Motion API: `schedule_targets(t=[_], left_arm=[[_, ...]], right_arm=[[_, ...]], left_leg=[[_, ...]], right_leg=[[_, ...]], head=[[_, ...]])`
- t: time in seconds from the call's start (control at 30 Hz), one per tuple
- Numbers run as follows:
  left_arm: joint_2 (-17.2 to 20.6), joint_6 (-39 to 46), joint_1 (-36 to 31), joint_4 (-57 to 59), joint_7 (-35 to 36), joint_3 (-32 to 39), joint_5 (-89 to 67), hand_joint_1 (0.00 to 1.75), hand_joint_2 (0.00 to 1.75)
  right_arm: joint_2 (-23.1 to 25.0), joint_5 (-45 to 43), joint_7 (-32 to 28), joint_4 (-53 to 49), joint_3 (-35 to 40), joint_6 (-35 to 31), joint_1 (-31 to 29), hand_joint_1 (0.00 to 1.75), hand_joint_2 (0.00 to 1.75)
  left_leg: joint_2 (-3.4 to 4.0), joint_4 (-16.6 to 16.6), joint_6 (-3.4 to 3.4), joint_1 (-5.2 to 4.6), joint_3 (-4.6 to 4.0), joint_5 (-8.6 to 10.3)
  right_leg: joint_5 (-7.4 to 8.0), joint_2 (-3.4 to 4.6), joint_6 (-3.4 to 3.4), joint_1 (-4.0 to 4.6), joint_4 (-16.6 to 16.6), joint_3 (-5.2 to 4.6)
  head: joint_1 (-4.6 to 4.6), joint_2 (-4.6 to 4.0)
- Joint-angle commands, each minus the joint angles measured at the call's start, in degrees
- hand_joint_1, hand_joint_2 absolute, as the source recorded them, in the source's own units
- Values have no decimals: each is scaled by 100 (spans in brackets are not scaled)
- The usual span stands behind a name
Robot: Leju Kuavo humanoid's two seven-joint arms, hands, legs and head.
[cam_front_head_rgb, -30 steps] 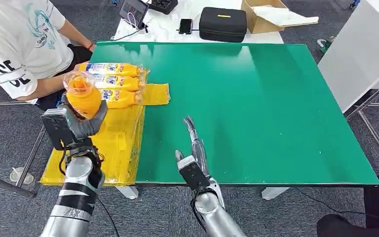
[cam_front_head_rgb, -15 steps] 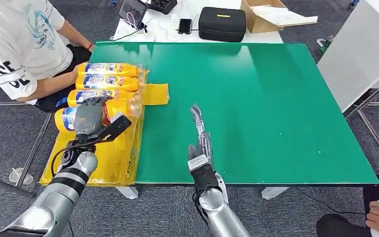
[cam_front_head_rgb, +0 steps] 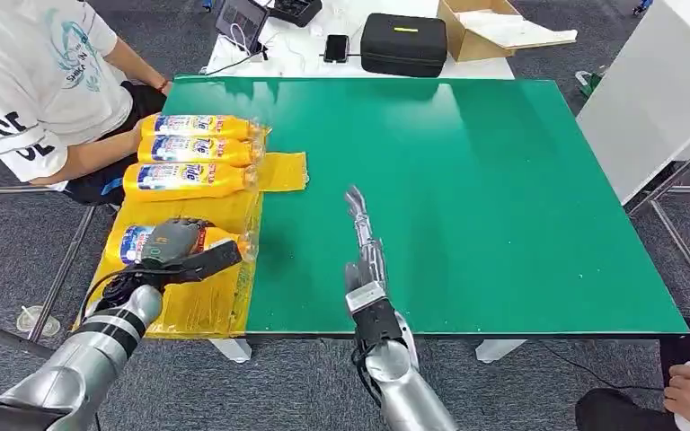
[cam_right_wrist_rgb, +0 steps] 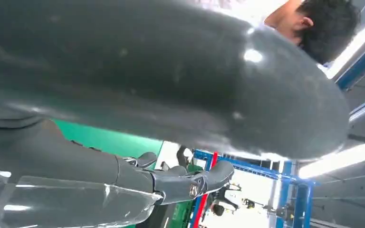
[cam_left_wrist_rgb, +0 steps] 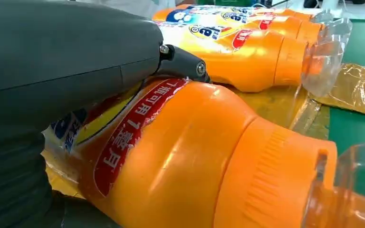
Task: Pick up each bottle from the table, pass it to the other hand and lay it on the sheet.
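Note:
An orange bottle [cam_front_head_rgb: 225,241] with a clear cap lies on its side on the yellow sheet [cam_front_head_rgb: 202,296] at the table's left edge. My left hand [cam_front_head_rgb: 175,244] grips it around the label; in the left wrist view the same bottle [cam_left_wrist_rgb: 185,161] lies under my left hand [cam_left_wrist_rgb: 52,61]. Three more orange bottles [cam_front_head_rgb: 193,151] lie side by side farther back on the sheet. My right hand [cam_front_head_rgb: 365,250] hovers over the green table [cam_front_head_rgb: 467,180] near its front edge, fingers straight and apart, holding nothing.
A person in a white shirt [cam_front_head_rgb: 27,81] sits at the table's left, an arm close to the far bottles. Behind the green table stand a black case [cam_front_head_rgb: 404,40], a cardboard box [cam_front_head_rgb: 494,27] and a phone [cam_front_head_rgb: 338,45].
My left hand swung the bottle from upright down onto its side and lowered it onto the yellow sheet in front of the other three. The right hand shifted slightly right.

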Motion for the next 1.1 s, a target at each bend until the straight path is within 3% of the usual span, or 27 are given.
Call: schedule_targets(t=[0.03, 0.2, 0.23, 0.27, 0.33, 0.37, 0.9, 1.0, 1.07, 1.1], left_arm=[[53, -302, -97, 428, 10, 31, 150, 175, 175], [53, -302, -97, 428, 10, 31, 150, 175, 175], [42, -419, -82, 415, -26, 109, 232, 65, 175], [37, -478, -65, 412, -44, 134, 258, 5, 175], [39, -763, -4, 394, -189, 224, 389, 0, 175], [50, -910, 30, 389, -279, 256, 452, 0, 0], [273, -2240, 107, 357, -1021, 376, 1039, 0, 0], [-97, -1564, 363, -41, -1419, 1157, 1879, 0, 0], [-624, -494, 787, -1276, -1419, 1948, 3148, 0, 0], [-862, 169, 1018, -2107, -1419, 2231, 3819, 0, 175]], right_arm=[[-119, -26, 3, 377, 128, 82, -199, 0, 0], [-119, -26, 3, 377, 128, 82, -199, 0, 0], [-116, -35, 8, 396, 118, 120, -206, 0, 0], [-113, -37, 9, 411, 118, 144, -205, 0, 0], [-106, -47, 14, 532, 118, 221, -247, 0, 0], [-98, -60, 18, 621, 111, 283, -282, 0, 0], [-63, -114, -30, 1075, 53, 472, -464, 0, 0], [-64, -59, 2, 1003, 55, 434, -395, 0, 0], [-47, 32, 114, 905, 55, 356, -319, 0, 0], [-28, 143, 190, 875, 72, 258, -283, 0, 0]], left_leg=[[9, -4, 3, 1, 23, -6], [12, -4, 3, 0, 26, -6], [16, -5, 6, 3, 44, -13], [13, -4, 4, 1, 30, -8], [15, -6, 4, 0, 32, -7], [21, -8, 6, 3, 47, -12], [16, -14, 5, 1, 77, -8], [13, -15, 5, -1, 81, -8], [-4, -18, 7, -2, 83, -6], [-19, -15, 9, -3, 77, -5]], right_leg=[[-4, 3, -7, 3, -5, 20], [-2, 7, -5, 2, -5, 22], [-7, 8, -9, 6, -8, 41], [-3, 7, -6, 3, -6, 27], [-2, 10, -6, 2, -7, 27], [-4, 13, -10, 6, -12, 43], [-2, 17, -11, 4, -15, 81], [-3, 15, -10, 2, -14, 86], [-7, -3, -9, 1, -18, 93], [-10, -18, -8, 1, -16, 92]], head=[[0, 0], [-2, 2], [0, 0], [-2, 0], [-2, 0], [-2, 0], [-2, 0], [-2, 0], [0, 2], [-4, 2]])
